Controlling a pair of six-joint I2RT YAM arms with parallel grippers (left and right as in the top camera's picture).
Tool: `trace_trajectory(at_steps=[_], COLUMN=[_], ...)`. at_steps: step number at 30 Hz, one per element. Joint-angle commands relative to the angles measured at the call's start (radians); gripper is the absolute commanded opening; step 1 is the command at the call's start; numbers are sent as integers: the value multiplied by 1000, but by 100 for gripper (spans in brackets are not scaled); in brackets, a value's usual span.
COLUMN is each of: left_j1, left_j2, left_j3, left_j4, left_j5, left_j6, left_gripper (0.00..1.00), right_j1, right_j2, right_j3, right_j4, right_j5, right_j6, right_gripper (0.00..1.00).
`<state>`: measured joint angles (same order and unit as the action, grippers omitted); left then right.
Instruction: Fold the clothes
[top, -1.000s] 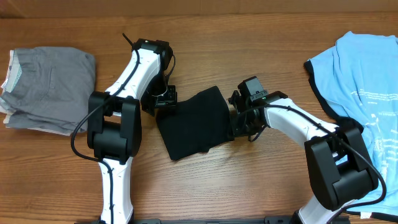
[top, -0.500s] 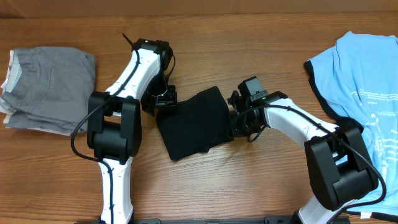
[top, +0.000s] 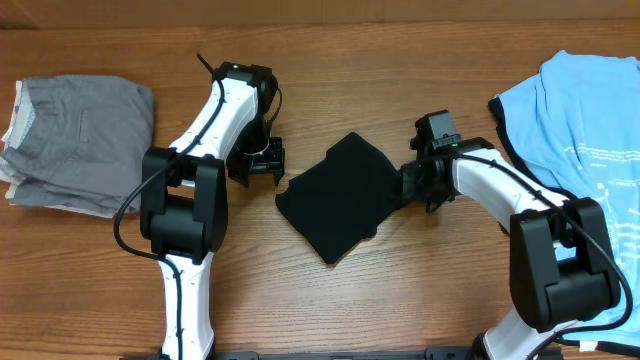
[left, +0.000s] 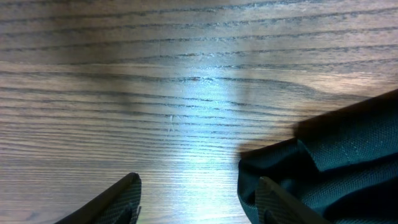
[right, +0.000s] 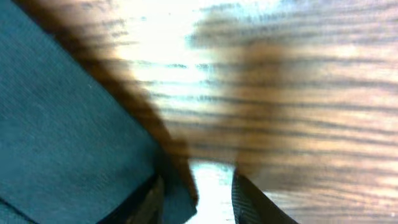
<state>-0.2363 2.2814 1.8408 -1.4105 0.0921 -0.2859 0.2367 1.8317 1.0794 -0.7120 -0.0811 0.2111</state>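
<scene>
- The wooden desk (top: 400, 50) carries everything, and both pincers are low over its middle part.
- The light blue tee (top: 590, 120), with white print, lies unfolded and wrinkled. It is well apart from the right pincer (top: 408, 187), on the side away from the other pincer, and part of it goes out of the picture.
- A grey garment (top: 85, 140) lies folded in a thick pile. It is well apart from the left pincer (top: 262, 160), on its outer side.
- The black tee (top: 345, 195) is folded into a compact square, turned like a diamond, and lies flat on the desk between the two pincers. Its right corner is at the right pincer, and its left corner is just beside the left pincer.
- The left pincer (left: 196, 196) is released. In the wrist view its fingers stand wide apart with mostly bare wood between them. The folded corner of the black tee lies at the right finger (left: 277, 202), reaching a little into the gap.
- The right pincer (right: 198, 193) appears in a blurred wrist view. Black cloth fills the side by the left finger (right: 152, 196), and its edge reaches a little into the gap. Light wood shows in the rest of the gap. This pincer is letting go of the cloth.
</scene>
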Motion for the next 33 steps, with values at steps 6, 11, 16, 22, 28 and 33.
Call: trace_trajectory(at_steps=[6, 11, 16, 22, 28, 33], left_j1=[-12, -12, -13, -31, -60, -66], left_j2=[-39, -39, -34, -10, 50, 92], left_j3=[26, 82, 86, 84, 77, 74], left_j4=[64, 198, 318, 349, 347, 353], left_j5=[114, 445, 692, 687, 563, 514], left_j6=[66, 274, 357, 365, 360, 354], left_gripper=[61, 73, 100, 100, 100, 100], right_j1=[-16, -13, -6, -2, -2, -2], right_j2=[-112, -163, -150, -148, -148, -148], right_j3=[163, 198, 190, 190, 190, 190], right_j4=[-164, -242, -288, -290, -306, -330], right_j5=[-15, -249, -323, -321, -321, -298], right_j6=[52, 52, 51, 51, 51, 48], right_gripper=[40, 45, 45, 45, 45, 45])
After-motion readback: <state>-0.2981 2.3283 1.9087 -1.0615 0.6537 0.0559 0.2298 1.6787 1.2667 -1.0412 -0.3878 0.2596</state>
